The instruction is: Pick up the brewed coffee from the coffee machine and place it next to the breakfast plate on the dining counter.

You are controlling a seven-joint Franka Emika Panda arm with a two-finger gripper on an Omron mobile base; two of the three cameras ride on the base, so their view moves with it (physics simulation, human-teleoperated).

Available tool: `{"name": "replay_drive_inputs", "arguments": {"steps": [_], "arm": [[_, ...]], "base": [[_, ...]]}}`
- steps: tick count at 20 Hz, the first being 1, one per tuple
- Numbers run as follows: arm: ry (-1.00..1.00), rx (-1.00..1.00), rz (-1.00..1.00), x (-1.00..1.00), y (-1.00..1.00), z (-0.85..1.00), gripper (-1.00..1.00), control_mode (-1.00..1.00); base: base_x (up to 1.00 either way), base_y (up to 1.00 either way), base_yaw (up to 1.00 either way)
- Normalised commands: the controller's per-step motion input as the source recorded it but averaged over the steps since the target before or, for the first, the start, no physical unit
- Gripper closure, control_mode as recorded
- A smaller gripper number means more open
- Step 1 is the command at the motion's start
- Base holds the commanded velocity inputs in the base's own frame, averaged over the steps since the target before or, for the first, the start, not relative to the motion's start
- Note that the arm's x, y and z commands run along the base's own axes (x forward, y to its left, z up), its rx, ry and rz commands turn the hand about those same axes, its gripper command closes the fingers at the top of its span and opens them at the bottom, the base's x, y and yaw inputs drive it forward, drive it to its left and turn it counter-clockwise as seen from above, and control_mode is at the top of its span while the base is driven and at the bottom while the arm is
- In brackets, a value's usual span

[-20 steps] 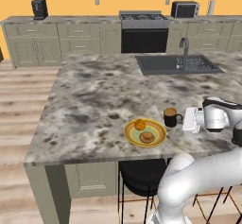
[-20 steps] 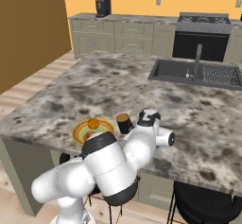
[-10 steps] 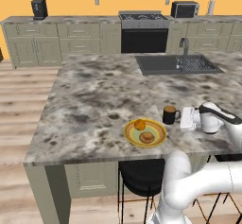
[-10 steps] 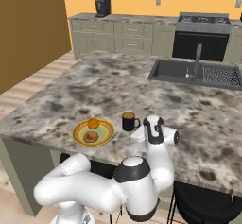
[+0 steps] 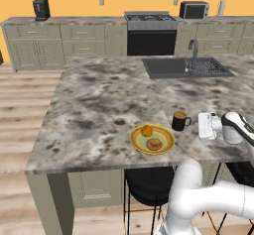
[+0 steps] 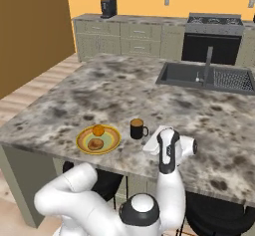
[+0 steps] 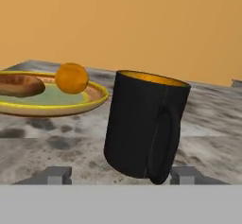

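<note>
The brewed coffee is sitting upright on the dining bench, just beside the breakfast plate at its 2 o'clock, which is where the task wants it. The end effector is facing the mug's handle with fingertips spread and gripping nothing (a release, by my judgement).

Black mug (brown-orange inside); yellow plate, darker rim; counter grey-brown mottled marble.
</note>
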Motion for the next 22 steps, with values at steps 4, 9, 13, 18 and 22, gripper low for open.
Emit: {"name": "replay_drive_inputs", "arguments": {"steps": [4, 9, 13, 18, 22], "arm": [[-0.2, -0.1, 0.0, -0.98, 0.24, 0.55, -1.0, -1.0], [-0.19, -0.12, 0.0, -0.95, 0.37, 0.44, -1.0, -1.0], [-0.16, -0.17, -0.03, -1.0, 0.31, 0.54, -1.0, -1.0], [-0.03, -0.06, -0.04, -0.48, -0.13, 0.93, -1.0, -1.0], [-0.02, 0.0, 0.0, -0.21, -0.2, 0.47, -1.0, -1.0]], "base": [[0.0, 0.0, 0.0], [0.0, 0.0, 0.0], [0.0, 0.0, 0.0], [0.0, 0.0, 0.0], [0.0, 0.0, 0.0]]}}
